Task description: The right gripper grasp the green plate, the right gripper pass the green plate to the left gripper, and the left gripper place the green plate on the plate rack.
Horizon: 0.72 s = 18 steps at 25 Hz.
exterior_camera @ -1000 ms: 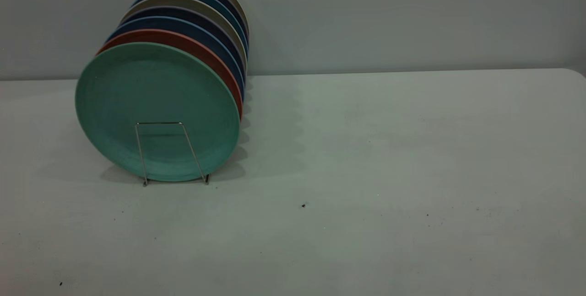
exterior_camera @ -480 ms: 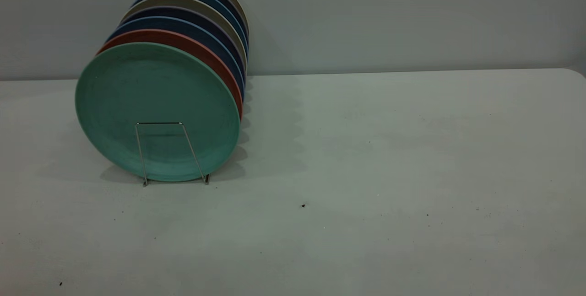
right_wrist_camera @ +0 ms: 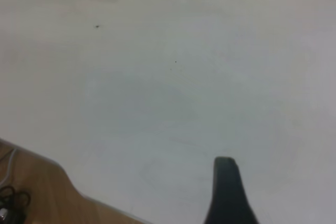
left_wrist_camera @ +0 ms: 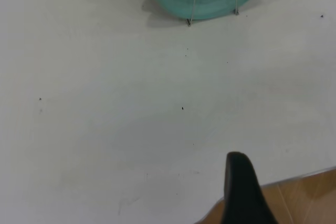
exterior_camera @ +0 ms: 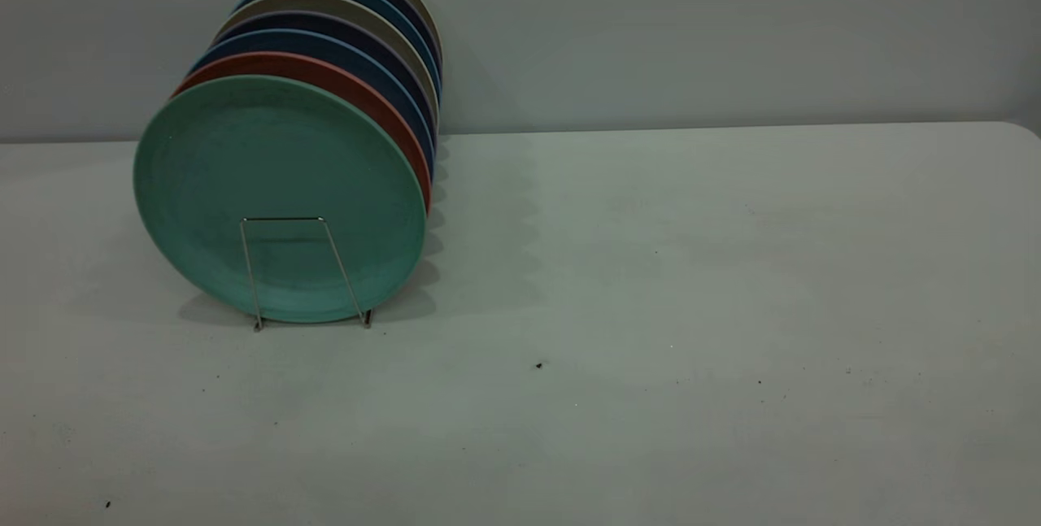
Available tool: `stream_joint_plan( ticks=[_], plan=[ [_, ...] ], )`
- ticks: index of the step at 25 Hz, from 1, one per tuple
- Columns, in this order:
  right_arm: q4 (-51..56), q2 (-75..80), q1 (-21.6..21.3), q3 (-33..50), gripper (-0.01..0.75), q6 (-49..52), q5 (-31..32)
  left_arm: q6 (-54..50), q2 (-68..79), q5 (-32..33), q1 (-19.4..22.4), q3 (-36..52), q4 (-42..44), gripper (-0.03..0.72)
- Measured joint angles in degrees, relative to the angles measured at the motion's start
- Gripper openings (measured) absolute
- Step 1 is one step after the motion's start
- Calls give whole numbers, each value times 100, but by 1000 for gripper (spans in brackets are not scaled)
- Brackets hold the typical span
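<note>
Exterior view, left side: the green plate (exterior_camera: 276,184) stands on edge in the plate rack (exterior_camera: 302,270), front-most in a row of upright plates. It leans against a salmon-pink plate (exterior_camera: 341,79) directly behind it. Behind that stand dark blue plates (exterior_camera: 358,54) and pale beige plates (exterior_camera: 350,10), running back toward the wall. One trapezoid wire loop of the rack crosses the lower face of the green plate, and the loop's two feet rest on the worktop (exterior_camera: 691,266). The centre and right of the worktop carry only a few dark specks.

Neither arm appears in the exterior view.

Left wrist view: the left gripper (left_wrist_camera: 242,190) hangs over the near edge of the worktop, well apart from the rack. Only one black finger shows. Jaws state: cannot tell. The plate's lower rim and two rack wires show at the far side.

Right wrist view: the right gripper (right_wrist_camera: 227,192) sits above bare worktop near its edge. Only one black finger shows. Jaws state: cannot tell. A sliver of green plate shows in a far corner.
</note>
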Motion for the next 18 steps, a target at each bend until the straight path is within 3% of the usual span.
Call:
stream_joint_plan(
  ticks=[3, 10, 18],
  plan=[
    [0, 0, -99, 0, 519, 0, 0, 0, 0, 0, 0, 0, 0, 460],
    [0, 0, -1313, 0, 519, 0, 5, 0, 0, 0, 0, 0, 0, 460],
    [36, 0, -1425, 0, 519, 0, 5, 0, 0, 0, 0, 0, 0, 460]
  ],
)
